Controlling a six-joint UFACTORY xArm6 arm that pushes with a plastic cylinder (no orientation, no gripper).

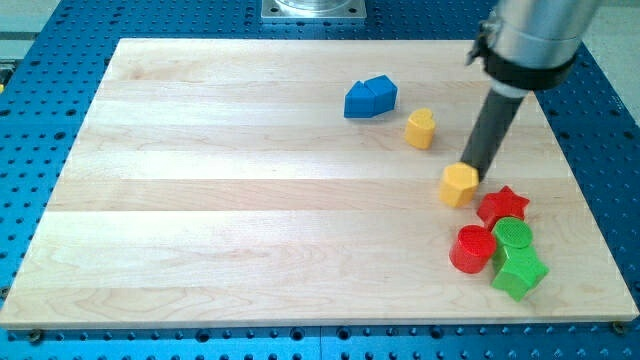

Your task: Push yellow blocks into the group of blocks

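Note:
A yellow hexagon block lies right of the board's middle, just up-left of the group. My tip touches its upper right edge. A second yellow block, rounded like a heart, lies further up and to the left, apart from the others. The group at the lower right holds a red star, a red cylinder, a green cylinder and a green star. The yellow hexagon sits close to the red star, with a narrow gap between them.
Two blue blocks sit together near the view's top, left of the yellow heart. The wooden board rests on a blue perforated table. The group lies near the board's right edge and bottom edge.

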